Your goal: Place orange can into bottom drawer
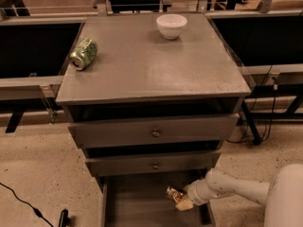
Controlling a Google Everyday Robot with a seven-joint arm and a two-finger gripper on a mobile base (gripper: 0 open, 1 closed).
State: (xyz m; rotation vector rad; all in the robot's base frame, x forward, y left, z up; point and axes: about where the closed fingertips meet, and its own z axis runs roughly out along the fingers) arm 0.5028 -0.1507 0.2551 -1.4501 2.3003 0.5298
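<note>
The orange can (173,193) is small, orange and gold with a silver end, and sits tilted in my gripper (182,200). The gripper is shut on it. It hangs low inside the right side of the bottom drawer (137,207), a wide shallow grey box pulled out at the foot of the cabinet. My white arm (236,188) reaches in from the lower right. I cannot tell whether the can touches the drawer floor.
Two grey drawers with brass knobs (155,133) stand partly open above the bottom drawer. On the cabinet top lie a green and silver can (83,54) at the left and a white bowl (171,25) at the back. A black cable (28,207) lies on the floor at left.
</note>
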